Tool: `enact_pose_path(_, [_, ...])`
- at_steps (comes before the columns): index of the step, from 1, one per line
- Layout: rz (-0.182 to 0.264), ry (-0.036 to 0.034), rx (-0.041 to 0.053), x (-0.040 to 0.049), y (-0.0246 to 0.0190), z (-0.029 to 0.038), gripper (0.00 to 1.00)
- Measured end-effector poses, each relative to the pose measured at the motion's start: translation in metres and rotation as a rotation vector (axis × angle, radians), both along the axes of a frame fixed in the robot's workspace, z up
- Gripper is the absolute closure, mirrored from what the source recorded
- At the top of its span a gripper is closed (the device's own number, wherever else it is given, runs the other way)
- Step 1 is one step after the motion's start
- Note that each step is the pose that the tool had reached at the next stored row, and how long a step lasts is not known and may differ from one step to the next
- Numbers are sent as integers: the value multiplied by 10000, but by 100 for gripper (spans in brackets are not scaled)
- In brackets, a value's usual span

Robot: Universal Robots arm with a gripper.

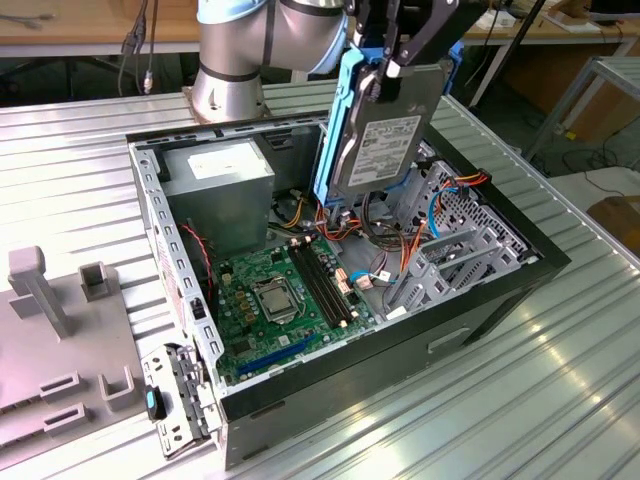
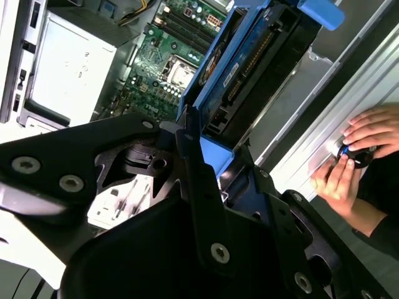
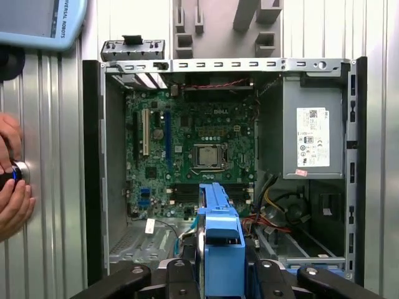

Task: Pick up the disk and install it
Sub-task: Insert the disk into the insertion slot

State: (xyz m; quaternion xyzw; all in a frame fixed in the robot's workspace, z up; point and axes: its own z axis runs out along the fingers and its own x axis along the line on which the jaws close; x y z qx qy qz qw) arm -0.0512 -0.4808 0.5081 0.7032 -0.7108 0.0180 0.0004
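The disk [image 1: 385,130] is a dark-grey drive in a bright blue carrier frame. It hangs on edge, tilted, above the back right part of the open computer case [image 1: 150,210]. My gripper [image 1: 386,68] is shut on the disk's upper end, with black fingers on both faces. In both wrist views the disk [image 2: 249,68] [image 3: 218,246] sticks out from between the black fingers [image 2: 202,187], above the motherboard [image 3: 199,137]. Its lower end is level with the case's rim and touches nothing that I can make out.
Inside the case are a grey power supply [image 1: 220,185], coloured cables [image 1: 400,250] and a metal drive cage [image 1: 470,250]. A grey fixture plate [image 1: 50,340] lies at the exterior view's left. A person's hands [image 2: 355,156] [image 3: 11,187] hold a small round object on the table beside the case.
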Motion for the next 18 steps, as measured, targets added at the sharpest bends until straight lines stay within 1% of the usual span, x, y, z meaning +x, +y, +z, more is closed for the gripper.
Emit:
enact_pose_path(6, [-1, -1, 1, 217, -14, -20, 63])
enact_pose_path(7, [-1, 0, -1, 248, -20, -22, 63])
enact_pose_path(8, [1, 0, 0, 298, -39, -28, 63])
enact_pose_path(9, [0, 0, 0, 324, -75, -33, 63])
enact_pose_path(10, [0, 0, 0, 339, -126, -39, 63])
enact_pose_path(15, [0, -1, 2, 377, -295, -61, 63])
enact_pose_path(17, [-1, 0, 1, 409, -341, -68, 63])
enact_pose_path(18, [-1, 0, 1, 430, -353, -70, 63])
